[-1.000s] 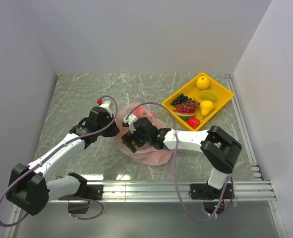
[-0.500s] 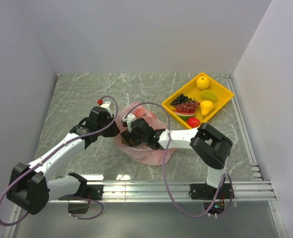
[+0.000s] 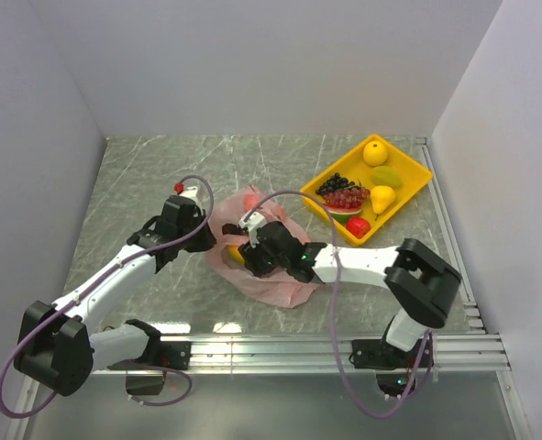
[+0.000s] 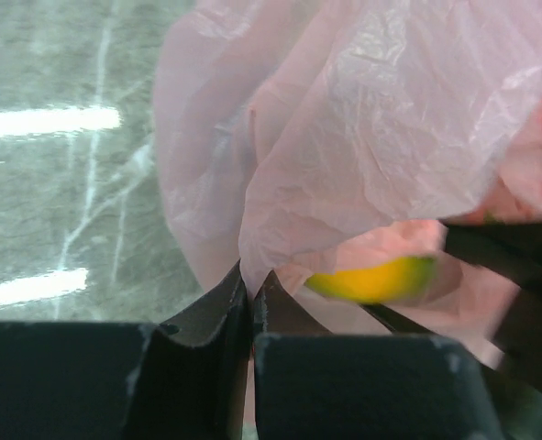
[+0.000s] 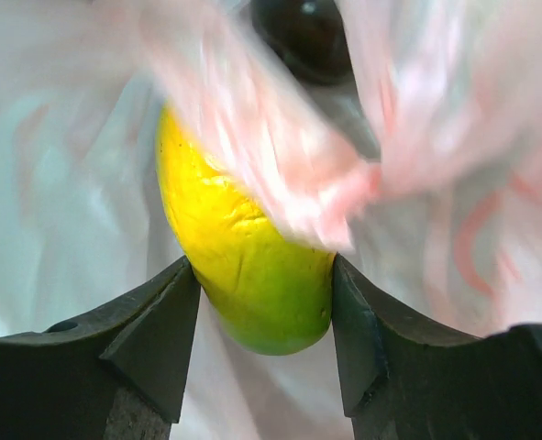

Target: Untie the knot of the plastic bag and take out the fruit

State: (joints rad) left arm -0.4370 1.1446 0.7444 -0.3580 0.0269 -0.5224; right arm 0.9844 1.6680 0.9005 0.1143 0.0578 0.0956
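**Right hand closes on a fruit inside the opened bag**

Over the last second the right hand (image 5: 262, 266) has gone from fingers wide apart to fingers drawn in on a yellow-green fruit (image 5: 225, 229). Both of its inner faces now appear to press the fruit's sides. A patch of yellow shows at its tip in the top view, where the hand's dark open fingers showed before. I judge that the untying is done, since the bag's mouth lies slack and no knot can be made out. The step in hand is lifting this fruit out. A dark round fruit (image 5: 307, 37) sits deeper in, beyond the right hand's fingertips.

The left hand (image 4: 250, 280) has hardly shifted. Its fingers are together, pinching a fold of the plastic bag (image 4: 371, 119), which billows away in front of it over the worktop (image 4: 60, 183).

The left arm reaches forward from a sharply bent elbow. The right arm folds sharply at the elbow and doubles back toward the left hand, with its wrist low in the film. The yellow tray (image 3: 415, 179) lies a little beyond the right hand, on its outer side.
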